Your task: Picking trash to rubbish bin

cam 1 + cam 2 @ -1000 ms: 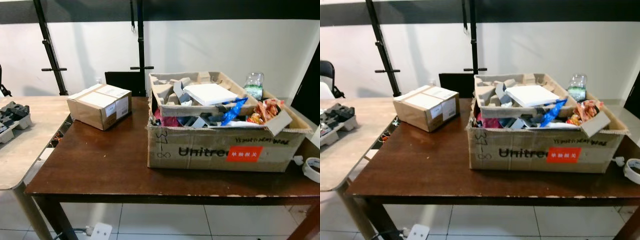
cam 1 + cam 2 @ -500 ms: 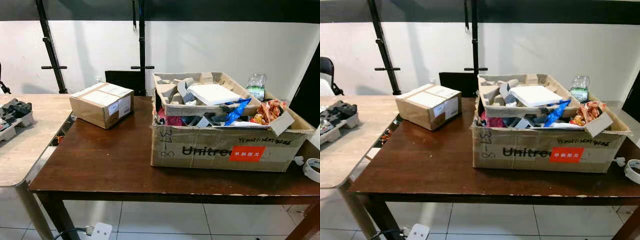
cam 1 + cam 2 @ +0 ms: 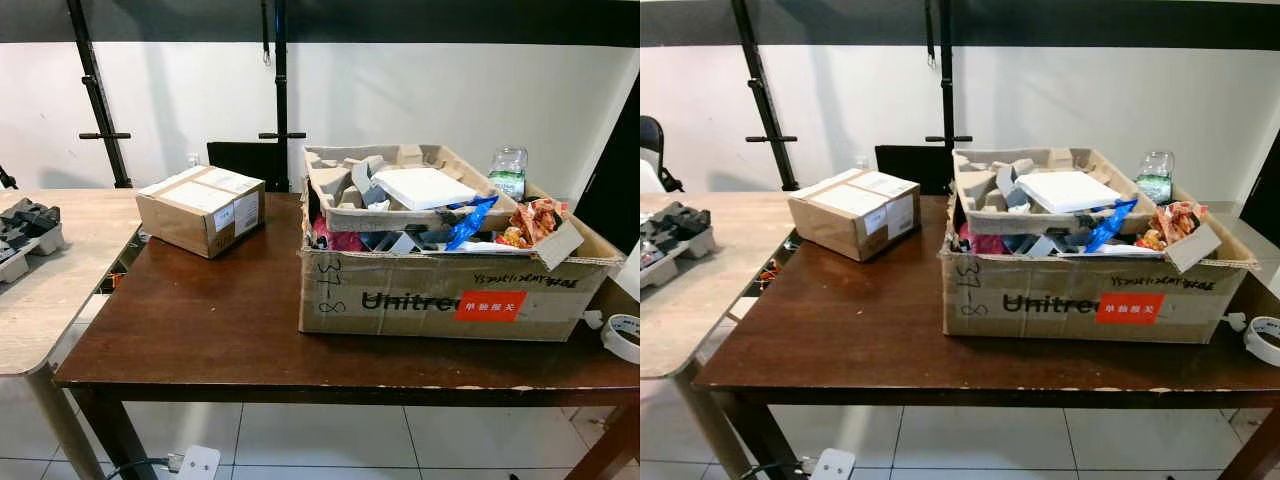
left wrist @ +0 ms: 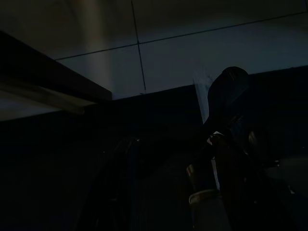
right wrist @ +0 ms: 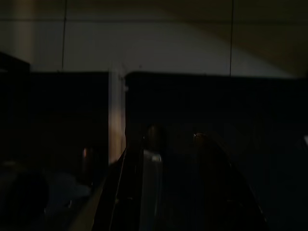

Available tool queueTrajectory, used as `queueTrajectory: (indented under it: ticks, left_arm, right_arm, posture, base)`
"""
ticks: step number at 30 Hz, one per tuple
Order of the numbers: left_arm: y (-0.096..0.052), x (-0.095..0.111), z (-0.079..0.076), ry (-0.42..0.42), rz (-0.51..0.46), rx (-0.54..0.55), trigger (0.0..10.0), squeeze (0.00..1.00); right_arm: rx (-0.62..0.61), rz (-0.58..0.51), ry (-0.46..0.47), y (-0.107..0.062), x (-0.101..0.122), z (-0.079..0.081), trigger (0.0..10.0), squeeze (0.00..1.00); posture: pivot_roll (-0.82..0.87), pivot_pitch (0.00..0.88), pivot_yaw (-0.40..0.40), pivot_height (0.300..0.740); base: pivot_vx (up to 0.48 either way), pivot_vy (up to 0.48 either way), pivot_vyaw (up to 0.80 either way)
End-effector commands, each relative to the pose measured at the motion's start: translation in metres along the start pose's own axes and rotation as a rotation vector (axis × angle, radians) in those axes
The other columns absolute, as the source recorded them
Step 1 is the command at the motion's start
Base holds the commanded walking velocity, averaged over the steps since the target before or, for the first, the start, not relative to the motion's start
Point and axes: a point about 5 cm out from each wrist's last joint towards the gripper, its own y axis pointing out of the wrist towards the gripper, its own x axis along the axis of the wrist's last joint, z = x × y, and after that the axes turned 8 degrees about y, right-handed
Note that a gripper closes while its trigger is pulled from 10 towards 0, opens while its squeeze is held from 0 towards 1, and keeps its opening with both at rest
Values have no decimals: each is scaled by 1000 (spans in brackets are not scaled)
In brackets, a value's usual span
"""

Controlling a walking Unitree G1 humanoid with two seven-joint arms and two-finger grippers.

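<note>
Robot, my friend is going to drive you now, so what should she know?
Grippers: both arms hang idle below the table; the wrist views are too dark to tell whether the fingers are open or shut.
Things: a big box full of trash sits on the brown table, towards its right. In it are a pulp tray, a white slab, a blue wrapper, an orange wrapper and a bottle. A small taped box sits at the back left, a tape roll at the right edge.
Done: nothing picked yet.
Left: find the bin, then move the trash there.
</note>
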Motion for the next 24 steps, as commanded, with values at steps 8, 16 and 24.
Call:
queueTrajectory:
  ticks: [8,16,24]
  left_arm:
    - [-2,-6,-2,-1,1,-3,10000,0]
    - [-2,-7,-4,-2,-2,-3,10000,0]
    - [-2,-8,-6,-3,-2,-9,10000,0]
  right_arm:
    - [18,39,40,3,4,2,10000,0]
    - [25,25,29,4,8,4,10000,0]
    - [25,36,23,3,5,4,10000,0]
  posture:
    - [-91,134,2,740]
    - [-92,130,-7,740]
    - [-98,124,-6,740]
  base:
    - [0,0,0]
    - [0,-61,0]
    - [0,-272,0]
